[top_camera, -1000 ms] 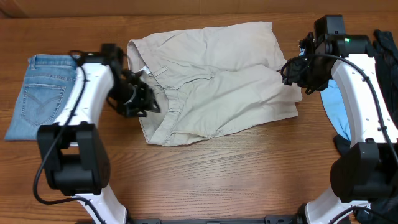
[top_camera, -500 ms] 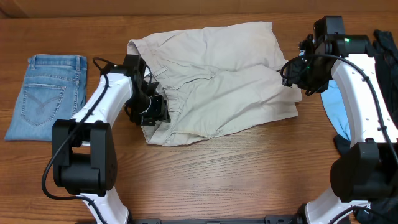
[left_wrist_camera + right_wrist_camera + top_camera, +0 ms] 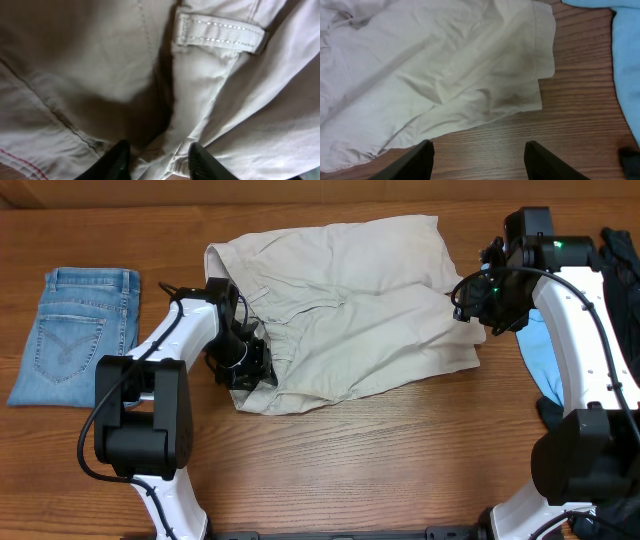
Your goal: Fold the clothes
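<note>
Beige shorts (image 3: 350, 320), blue denim jeans (image 3: 75, 330), light-blue shirt (image 3: 535, 372) — brown wood-grain table (image 3: 380, 470)

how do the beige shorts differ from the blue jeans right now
The beige shorts lie spread out and rumpled mid-table; the blue jeans sit neatly folded at the left. The shorts cover far more table than the jeans. The left tool is on the shorts; nothing touches the jeans. Both rest on the wooden table.

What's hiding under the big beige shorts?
Only the wooden table shows around the shorts, so they seem to lie right on it. Anything beneath the cloth is covered, so I cannot see it.
</note>
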Controlling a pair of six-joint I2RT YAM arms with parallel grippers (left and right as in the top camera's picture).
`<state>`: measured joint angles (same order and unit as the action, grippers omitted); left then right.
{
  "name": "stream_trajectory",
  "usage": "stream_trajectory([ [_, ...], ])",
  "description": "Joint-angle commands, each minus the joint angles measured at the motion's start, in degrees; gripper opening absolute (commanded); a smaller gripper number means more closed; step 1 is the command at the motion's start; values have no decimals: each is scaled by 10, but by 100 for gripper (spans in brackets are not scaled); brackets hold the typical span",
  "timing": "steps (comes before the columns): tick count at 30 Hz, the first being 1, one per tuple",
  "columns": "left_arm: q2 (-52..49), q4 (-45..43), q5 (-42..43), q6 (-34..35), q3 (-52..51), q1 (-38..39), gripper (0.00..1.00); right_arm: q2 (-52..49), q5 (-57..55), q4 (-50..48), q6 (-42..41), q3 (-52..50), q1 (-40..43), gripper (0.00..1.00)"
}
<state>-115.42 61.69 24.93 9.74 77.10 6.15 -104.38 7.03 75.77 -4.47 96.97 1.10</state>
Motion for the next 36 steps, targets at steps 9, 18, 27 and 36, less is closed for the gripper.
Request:
stream_trajectory([
  [9, 5, 97, -25, -48, 56, -55, 4, 6, -10, 40, -3, -1, 3, 62],
  [18, 56, 122, 4, -33, 113, -188, 4, 6, 17, 71, -3, -46, 2, 66],
  [27, 56, 136, -23, -52, 104, -170, 4, 6, 94, -4, -1, -235, -37, 65],
  [36, 56, 138, -42, -50, 104, -166, 4, 6, 128, -168, -3, -384, -85, 64],
])
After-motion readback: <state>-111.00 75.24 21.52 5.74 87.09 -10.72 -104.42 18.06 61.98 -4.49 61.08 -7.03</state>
